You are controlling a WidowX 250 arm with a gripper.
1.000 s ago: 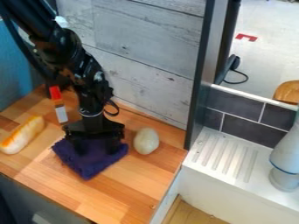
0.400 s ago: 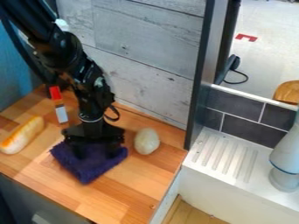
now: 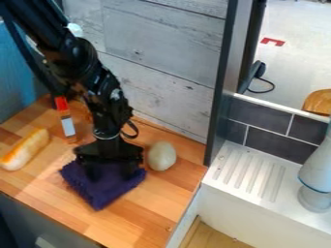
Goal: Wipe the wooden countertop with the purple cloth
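The black arm [image 3: 81,68] comes down from the upper left of the view, and its hand [image 3: 112,175] is low over the left part of the desk [image 3: 152,213]. The fingers stand apart, so the hand is open, with purple cloth between and below them. Whether the tips pinch any of the fabric, one cannot tell.

The cloth [image 3: 100,196] lies on the desk directly under the hand, rumpled, with one corner pointing toward the near edge. The hand hides its far part. Just to the right of the hand and cloth sits a pale, egg-shaped thing [image 3: 161,156], apart from the cloth. Left of the cloth, well apart from it, lies a long bread [image 3: 24,149], slanted, with an orange strip along one side. Between the bread and the arm, farther back, is a narrow piece [image 3: 67,127] with a red top and a white label.

Behind the desk rises a wall [image 3: 165,48] of grey wooden boards, ending at a dark post [image 3: 219,92]. Right of the post are dark tiles [image 3: 275,145] with pale joints, above a white grooved drainboard [image 3: 249,174].
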